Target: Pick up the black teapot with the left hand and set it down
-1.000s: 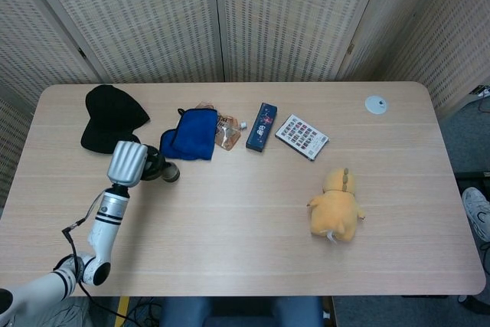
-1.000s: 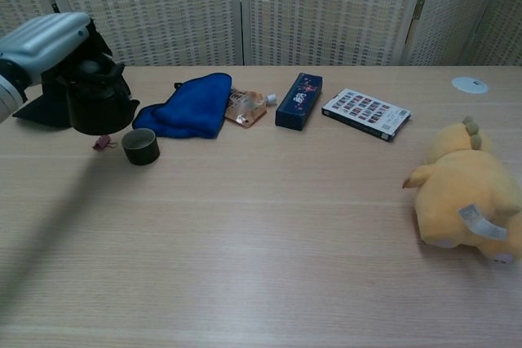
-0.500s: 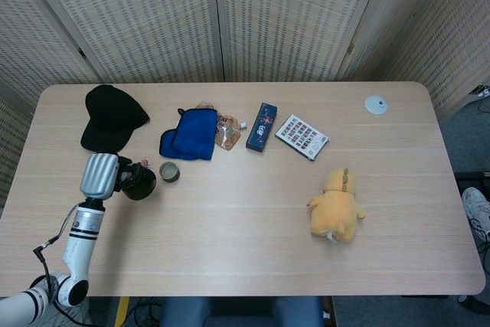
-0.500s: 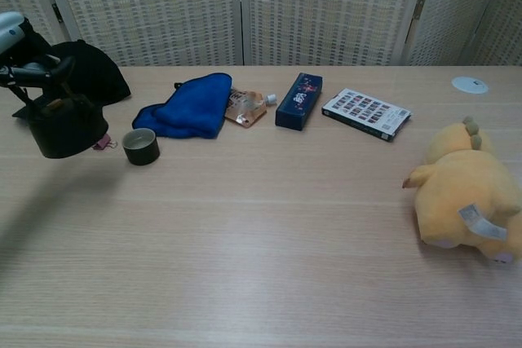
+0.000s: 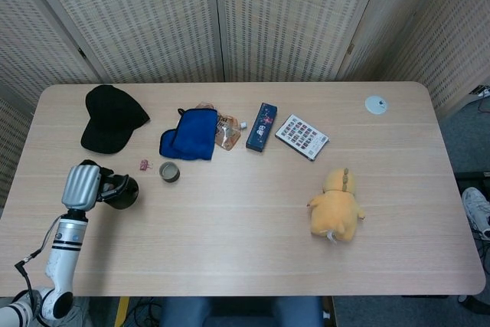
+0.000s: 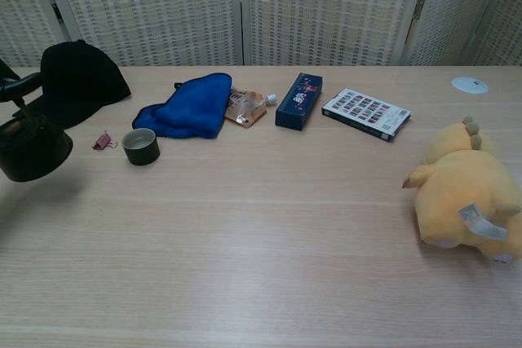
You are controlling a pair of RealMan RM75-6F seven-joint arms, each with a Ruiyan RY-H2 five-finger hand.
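The black teapot [image 5: 120, 191] [image 6: 33, 148] hangs just above the table near its left front part, gripped by my left hand [image 5: 98, 181]. In the chest view only dark fingers [image 6: 18, 86] of that hand show at the left edge, over the pot's handle. A shadow lies on the table under the pot. My right hand does not show in either view.
A small dark cup [image 5: 169, 171] and a pink clip [image 5: 143, 165] lie just right of the pot. A black cap [image 5: 111, 118], blue cloth [image 5: 189, 134], clear pouch [image 5: 225, 131], dark box [image 5: 262, 126], card pack [image 5: 302, 136], yellow plush [image 5: 337, 206] and white disc [image 5: 375, 104] are spread across the table [image 5: 245, 250].
My left hand has carried the teapot leftward and toward the table's front edge, away from the cup.
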